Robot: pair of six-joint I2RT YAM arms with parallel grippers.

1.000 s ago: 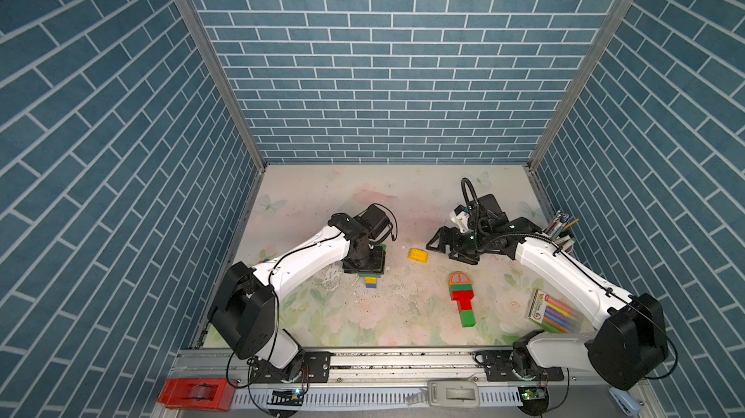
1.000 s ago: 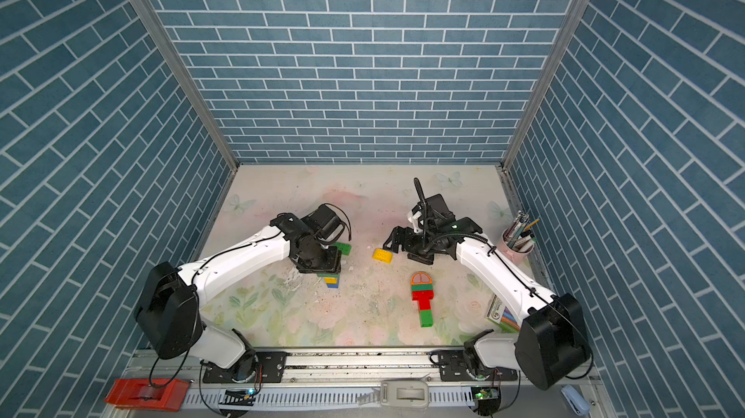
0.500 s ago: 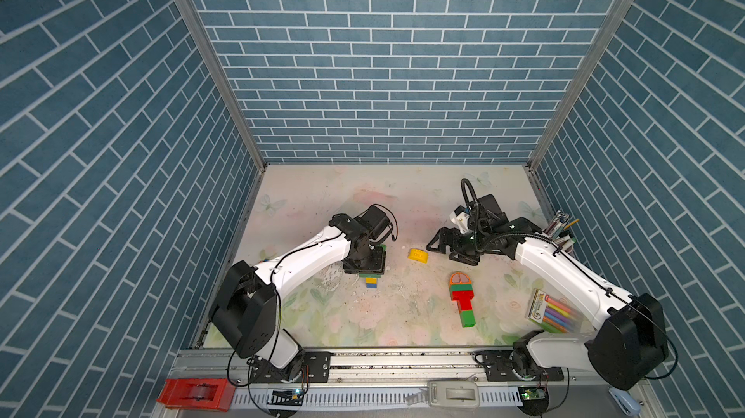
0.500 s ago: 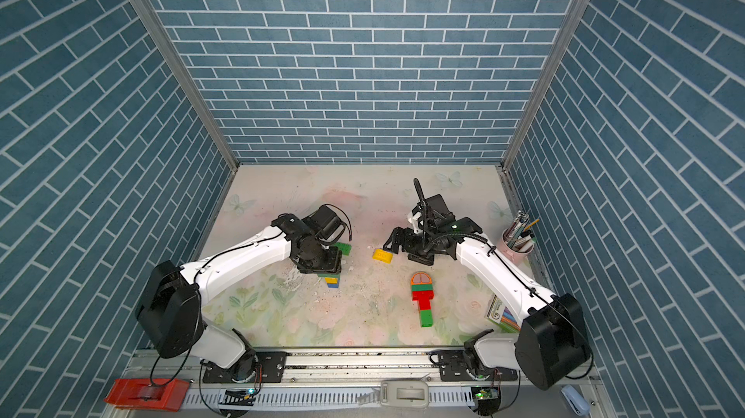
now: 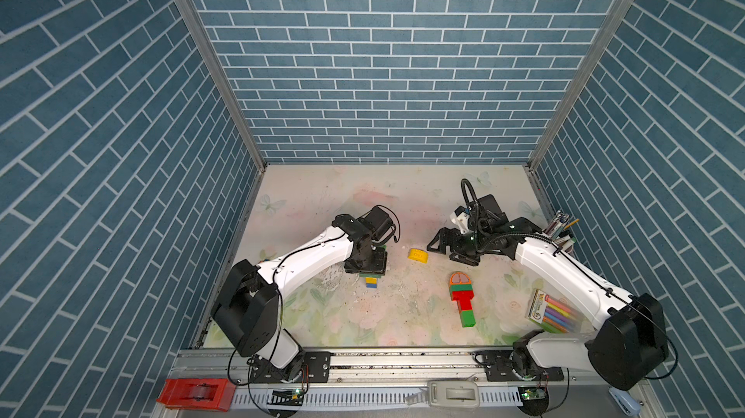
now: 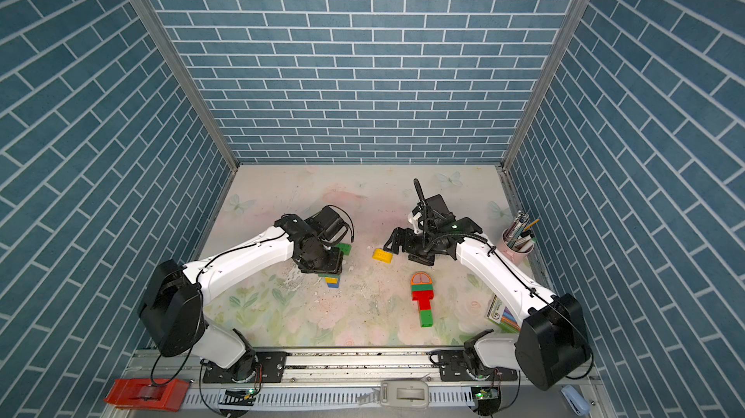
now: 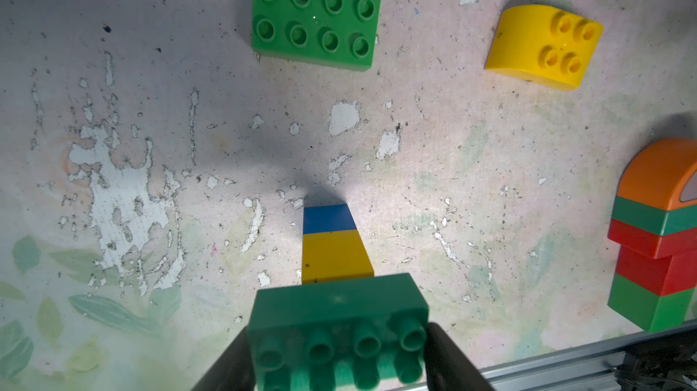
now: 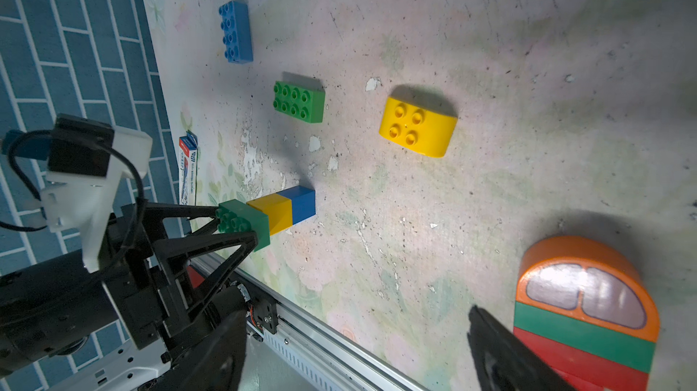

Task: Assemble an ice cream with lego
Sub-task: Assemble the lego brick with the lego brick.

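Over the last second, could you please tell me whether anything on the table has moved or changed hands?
Nothing visibly changed. The left hand still grips the green, yellow and blue stack, the right hand stays open near the yellow round-topped piece, and the orange-topped build lies untouched.

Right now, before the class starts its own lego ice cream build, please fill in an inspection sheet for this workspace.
Surface: floral table, worn white patches, specks of dirt.
Job's things: green-yellow-blue stack held by its green end; orange-topped assembly lying flat; loose green brick, yellow round-topped piece, blue brick.
Clutter: marker pack, pen cup, red tape dispenser.
Grippers: left gripper shut on the green-yellow-blue stack; right gripper open, empty.
Cables: black loops at both wrists, clear of bricks.
Surroundings: brick-pattern walls; front rail.
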